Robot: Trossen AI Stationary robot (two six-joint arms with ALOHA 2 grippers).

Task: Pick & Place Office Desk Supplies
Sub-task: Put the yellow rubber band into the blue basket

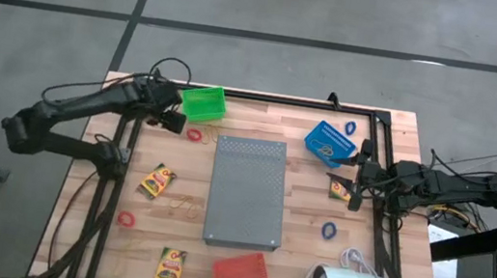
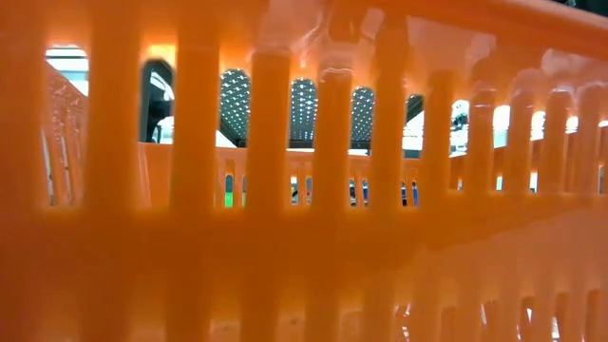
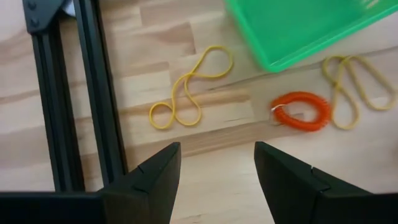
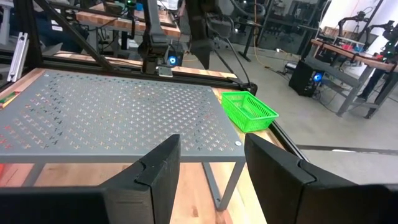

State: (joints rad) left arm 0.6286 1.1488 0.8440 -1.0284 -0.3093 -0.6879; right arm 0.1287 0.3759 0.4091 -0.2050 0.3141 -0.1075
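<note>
Two grippers stand empty, we find. The left gripper [image 3: 216, 180] has its fingers apart, poised above the table with a tan rubber band [image 3: 186, 93] just ahead and a red ring [image 3: 301, 111] beside the green basket [image 3: 298, 28], presumably lining up a pick. The right gripper [image 4: 208, 180] waits spread by the grey slab [image 4: 118, 112].

Three flat yellow crayon boxes [image 1: 157, 182] lie on the desk: two left of the grey slab [image 1: 248, 192], one right of it. A red rubber ring [image 3: 300, 111] lies just off the slab's far-left corner, between tan rubber bands [image 3: 188, 89]; a blue ring [image 1: 329, 230] lies right of the slab.
</note>
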